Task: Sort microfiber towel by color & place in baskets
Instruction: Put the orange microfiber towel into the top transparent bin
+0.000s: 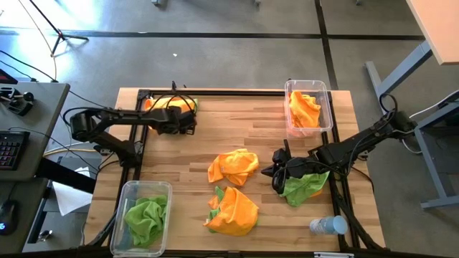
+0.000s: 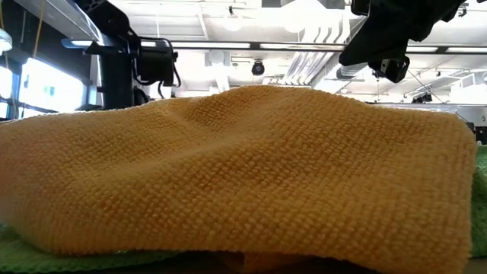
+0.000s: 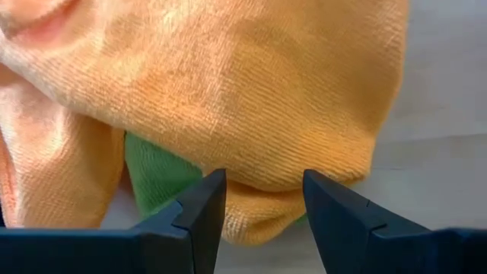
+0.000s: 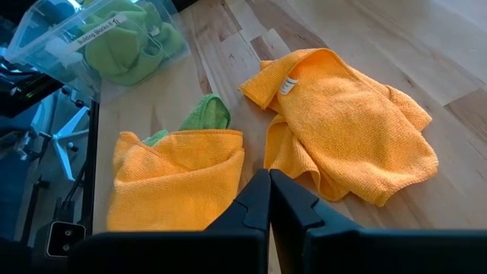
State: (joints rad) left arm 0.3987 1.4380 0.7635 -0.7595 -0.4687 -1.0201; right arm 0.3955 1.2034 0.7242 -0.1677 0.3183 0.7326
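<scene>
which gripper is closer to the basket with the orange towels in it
Right. The right gripper sits just below and slightly left of the basket with orange towels in the high view. The left gripper is farther away, across the table's far edge.

Looped-pile cloth towel (matt), planked wood table

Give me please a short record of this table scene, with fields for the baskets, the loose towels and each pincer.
Far basket: holds an orange towel
Near basket: holds a green towel
Loose on table: two orange towels in the middle, the nearer one with green under it; a green towel under the right arm
Left pincer: open, over an orange and green pile at the far left edge
Right pincer: shut, holds nothing, points at the middle towels
Other: bottle at the near right
</scene>
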